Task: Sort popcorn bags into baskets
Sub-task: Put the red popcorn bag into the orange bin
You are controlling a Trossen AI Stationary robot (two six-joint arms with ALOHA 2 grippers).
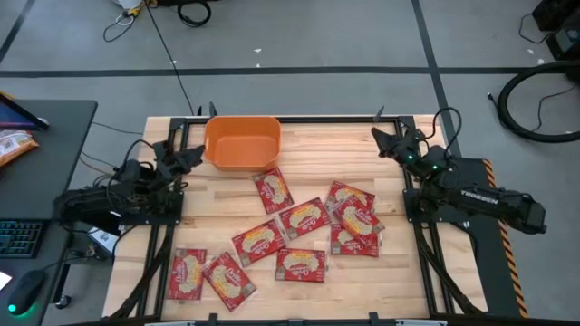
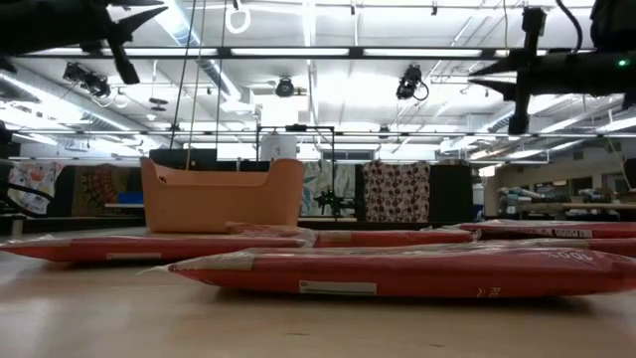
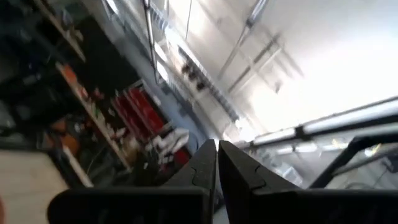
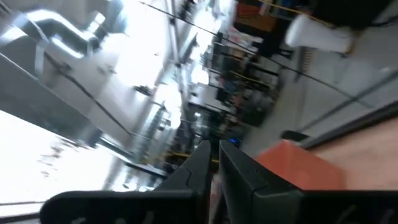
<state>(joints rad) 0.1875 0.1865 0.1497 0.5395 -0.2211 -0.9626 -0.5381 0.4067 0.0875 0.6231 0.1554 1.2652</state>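
Note:
Several flat red popcorn bags (image 1: 304,217) with cream ovals lie scattered on the wooden table, some overlapping; in the low view they show edge-on (image 2: 397,270). The orange basket (image 1: 241,142) stands at the table's far edge, and one bag (image 1: 272,188) lies just in front of it. My left gripper (image 1: 194,156) is raised at the table's left side, beside the basket, shut and touching nothing (image 3: 217,149). My right gripper (image 1: 379,138) is raised at the far right, shut and touching nothing (image 4: 213,149).
Two bags (image 1: 208,274) lie apart near the table's front left. A desk with a keyboard and an orange-yellow packet (image 1: 11,145) stands left of the table. Cables lie on the floor beyond. Bare wood (image 1: 227,199) shows between the basket and the bags.

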